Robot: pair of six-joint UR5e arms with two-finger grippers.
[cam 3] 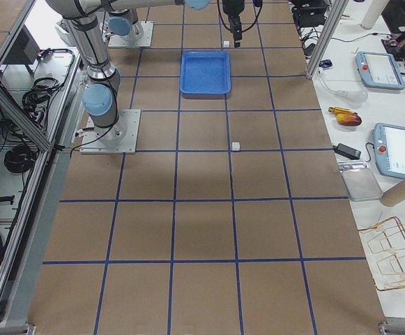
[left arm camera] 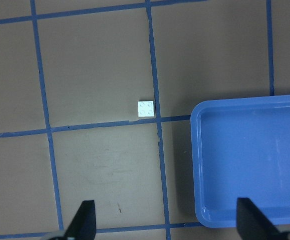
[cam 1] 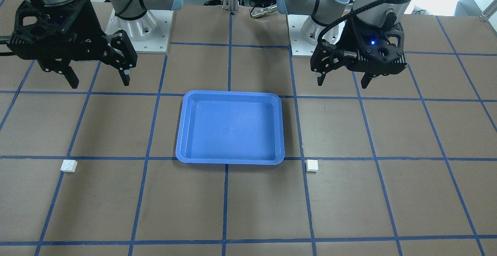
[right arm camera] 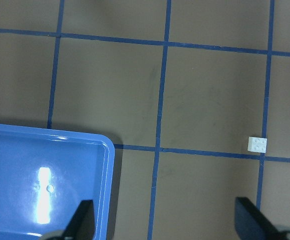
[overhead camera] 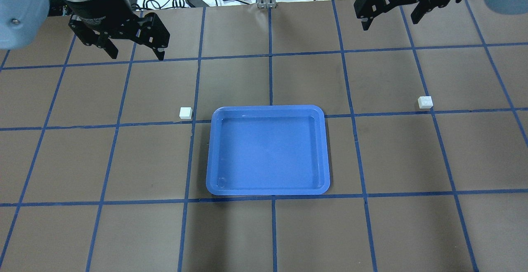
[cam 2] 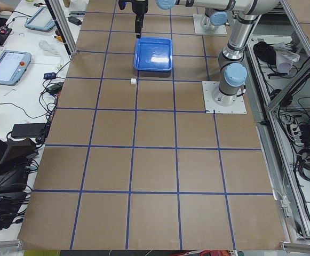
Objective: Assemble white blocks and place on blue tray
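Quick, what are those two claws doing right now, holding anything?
Left gripper: open, holding nothing.
Right gripper: open, holding nothing.

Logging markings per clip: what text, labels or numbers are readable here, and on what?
"2F Adaptive": white print on the body of the right gripper, overhead view; what follows is unreadable.
The pendant screens in the side views: too small to read.
The blue tray and white blocks: no text.

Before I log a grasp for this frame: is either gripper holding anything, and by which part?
Nothing is held. The left gripper and right gripper hang open; both white blocks lie on the table.
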